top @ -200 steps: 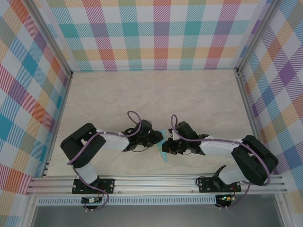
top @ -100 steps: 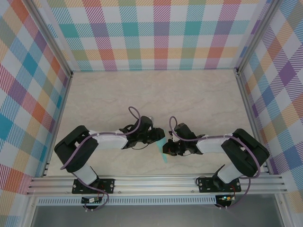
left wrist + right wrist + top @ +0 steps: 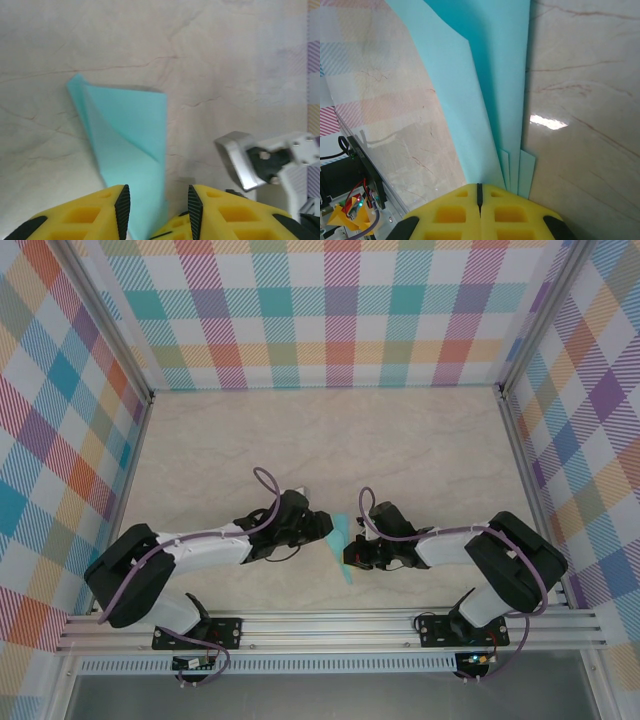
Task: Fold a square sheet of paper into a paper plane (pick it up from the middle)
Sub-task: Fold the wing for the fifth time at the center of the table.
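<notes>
While the left stretch of the counter point(image 3: 200, 455) lies bare out to the checked wall point(image 3: 60, 440), your left hand point(image 3: 159, 200) sits mid-counter with its fingers apart. The paper plane point(image 3: 127, 135) runs between them, and you cannot tell whether either pad touches it. From above, both hands cover part of the paper. Its long axis runs near to far, narrowing toward the near rail point(image 3: 320, 625). Your right hand point(image 3: 480, 186) is clamped together on its layered edge, with open counter beyond.

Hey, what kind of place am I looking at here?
Probably a robot lab test cell: plaid backdrop panels, an aluminium frame, and two bolted-down arms handling teal paper on a marble-look tabletop.
</notes>
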`<state>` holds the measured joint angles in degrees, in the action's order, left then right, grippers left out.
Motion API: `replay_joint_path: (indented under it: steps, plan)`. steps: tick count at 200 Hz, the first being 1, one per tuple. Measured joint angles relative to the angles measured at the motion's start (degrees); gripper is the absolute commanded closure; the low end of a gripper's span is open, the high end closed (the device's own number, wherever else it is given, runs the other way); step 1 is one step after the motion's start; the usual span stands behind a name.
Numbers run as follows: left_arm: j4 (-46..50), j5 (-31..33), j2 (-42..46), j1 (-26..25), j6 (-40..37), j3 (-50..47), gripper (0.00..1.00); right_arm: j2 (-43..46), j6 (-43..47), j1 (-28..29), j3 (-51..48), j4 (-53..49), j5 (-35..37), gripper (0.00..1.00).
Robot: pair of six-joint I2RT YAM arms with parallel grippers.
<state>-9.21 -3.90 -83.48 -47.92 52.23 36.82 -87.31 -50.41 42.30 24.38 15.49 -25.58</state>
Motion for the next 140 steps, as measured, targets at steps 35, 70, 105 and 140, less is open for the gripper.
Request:
replay_joint_path:
  steps: [35, 70, 105, 140]
  plan:
    - [-3.8, -1.4, -4.5, 0.5, 0.7, 0.0, 0.63, 0.0, -0.1, -0.1, -0.6, 1.2, -0.2, 0.96]
    - [-6.8, -2.9, -7.6, 0.9, 0.9, 0.0, 0.64, 0.0, -0.2, -0.2, -1.0, 1.9, -0.3, 0.97]
    - [-8.9, -3.8, -9.4, 1.2, 0.9, 0.0, 0.64, 0.0, -0.2, -0.2, -1.1, 2.3, -0.4, 0.97]
    - [-10.7, -4.4, -11.7, 1.6, 0.9, 0.1, 0.64, 0.0, -0.2, -0.3, -1.2, 2.5, -0.5, 0.97]
